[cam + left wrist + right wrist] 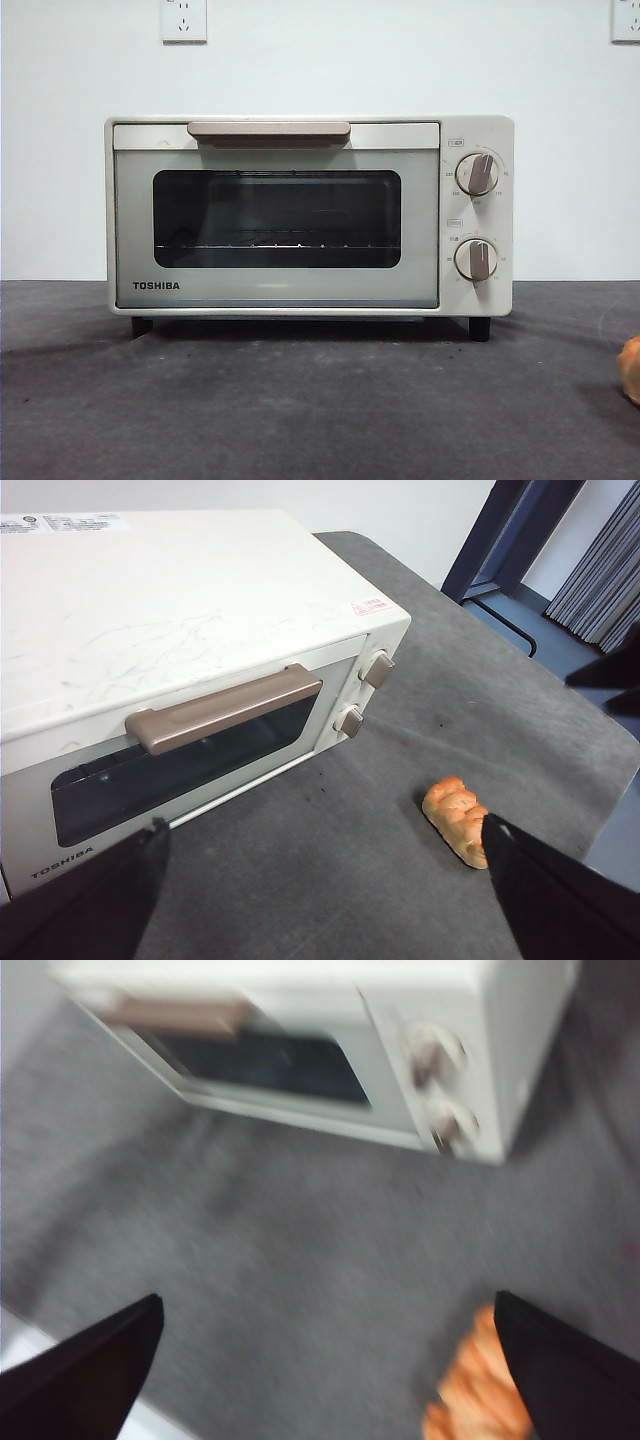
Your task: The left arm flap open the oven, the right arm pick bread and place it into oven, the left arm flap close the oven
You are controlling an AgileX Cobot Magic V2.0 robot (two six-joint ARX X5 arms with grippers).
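Oven (309,216) door shut. Bread (631,369) cut off at frame edge — right wrist view blurred. Left gripper (325,880) and right gripper (328,1355) — jaws spread, empty.

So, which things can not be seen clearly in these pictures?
- Bread: the front view's right edge cuts it to a sliver; the blurred right wrist view shows only an orange smear.
- Oven knob markings: too small in the front view, blurred in the right wrist view.
- Oven inside: the dark door glass shows only the wire rack.
- Both arms: absent from the front view.
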